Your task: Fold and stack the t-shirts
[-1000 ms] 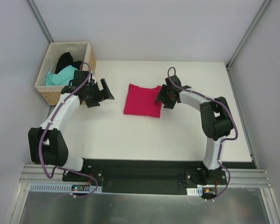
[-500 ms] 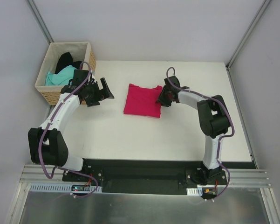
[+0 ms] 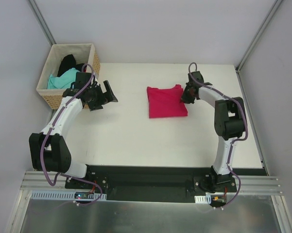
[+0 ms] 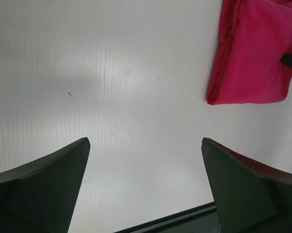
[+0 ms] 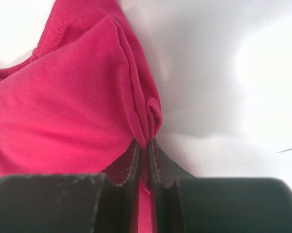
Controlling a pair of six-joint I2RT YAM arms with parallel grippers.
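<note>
White panel walls close in a pale table (image 3: pixel 136 141), seen from above with both arm bases at its near edge. Compared with a second ago, the folded pink t-shirt (image 3: pixel 166 102) lies further to the right. It now rests flat just right of centre in the table's far half, touching nothing but the tabletop and the right gripper (image 3: pixel 186 95). The right arm has drawn back with it, its elbow tucked nearer the right edge. The left arm has not moved.

The wicker basket (image 3: pixel 48 100) stands at the far-left corner, holding the teal t-shirt (image 3: pixel 58 80) and the black t-shirt (image 3: pixel 68 63), neither yet folded. The left gripper (image 3: pixel 101 97) hovers just beside the basket with its fingers spread wide over bare table, holding nothing.

In the right wrist view the fingers have closed to a thin slit, clamped on a bunched fold at the shirt's right edge.

The drag probably sets the pink shirt at a stacking place, so roughly one shirt of three is done.

Bare table runs between the shirt and the left gripper and across the whole near half. Less room remains between the shirt and the far and right edges.
</note>
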